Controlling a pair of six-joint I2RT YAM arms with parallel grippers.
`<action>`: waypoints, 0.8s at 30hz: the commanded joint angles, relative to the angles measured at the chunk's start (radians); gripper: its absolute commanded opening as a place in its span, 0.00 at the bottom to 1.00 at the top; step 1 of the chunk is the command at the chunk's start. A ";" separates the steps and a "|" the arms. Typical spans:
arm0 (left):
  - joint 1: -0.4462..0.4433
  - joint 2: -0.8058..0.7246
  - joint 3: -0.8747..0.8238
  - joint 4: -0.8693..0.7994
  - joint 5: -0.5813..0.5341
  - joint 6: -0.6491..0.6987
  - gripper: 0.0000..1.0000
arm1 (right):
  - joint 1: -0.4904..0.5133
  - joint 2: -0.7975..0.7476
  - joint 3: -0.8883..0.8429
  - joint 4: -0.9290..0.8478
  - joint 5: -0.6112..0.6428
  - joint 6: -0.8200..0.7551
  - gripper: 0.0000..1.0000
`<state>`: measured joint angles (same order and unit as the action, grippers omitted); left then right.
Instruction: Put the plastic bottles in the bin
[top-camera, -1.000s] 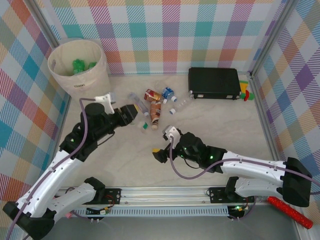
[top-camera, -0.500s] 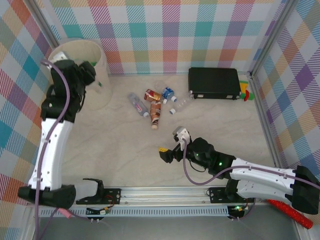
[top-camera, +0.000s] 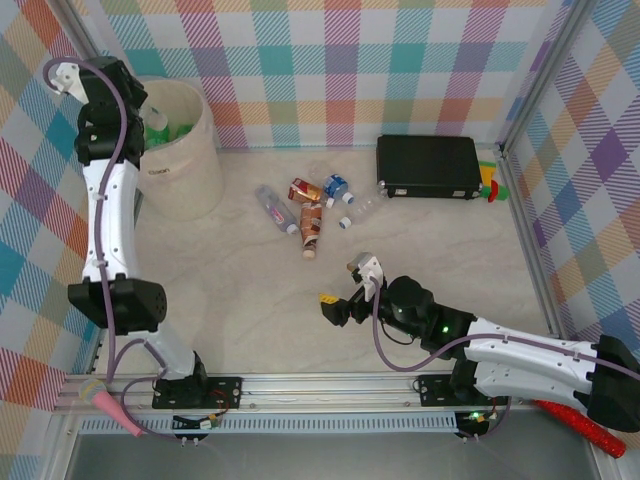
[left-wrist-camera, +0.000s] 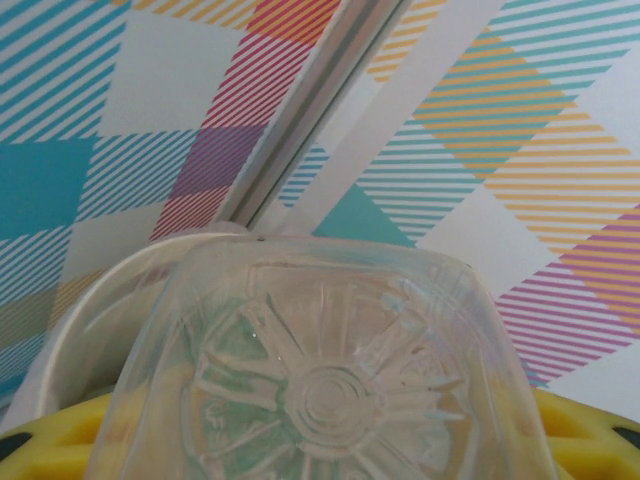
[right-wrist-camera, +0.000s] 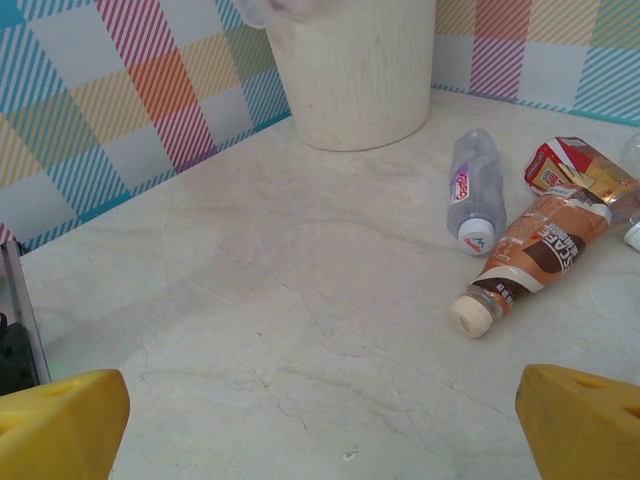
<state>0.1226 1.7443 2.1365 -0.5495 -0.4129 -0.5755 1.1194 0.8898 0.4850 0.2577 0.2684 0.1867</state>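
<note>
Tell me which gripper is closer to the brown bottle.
Right. The right gripper is open, on the robot's side of the brown bottle; the left gripper is away at the bin, holding a clear bottle.

1. Bright, even, diffuse light is recorded in every view; only faint, soft shadows are noted on the worktop (top-camera: 240, 300).
2. Left wrist: the clear bottle (left-wrist-camera: 325, 385) is imaged very close and softened.
3. Right wrist: the yellow fingertips (right-wrist-camera: 60, 425) are blurred at the lower corners, while the worktop is rendered sharp.
</note>
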 joint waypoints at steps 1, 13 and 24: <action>0.028 0.049 0.105 -0.023 -0.004 0.024 0.47 | -0.003 -0.013 -0.013 0.022 -0.010 0.014 0.99; 0.031 0.108 0.221 -0.144 0.023 0.140 0.95 | -0.004 0.044 -0.007 0.041 -0.010 0.022 0.99; -0.088 -0.118 -0.101 -0.112 -0.041 0.055 1.00 | -0.004 0.070 -0.005 0.040 0.021 0.038 0.99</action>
<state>0.0898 1.7069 2.1117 -0.6777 -0.4187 -0.4908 1.1194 0.9592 0.4850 0.2619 0.2710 0.2031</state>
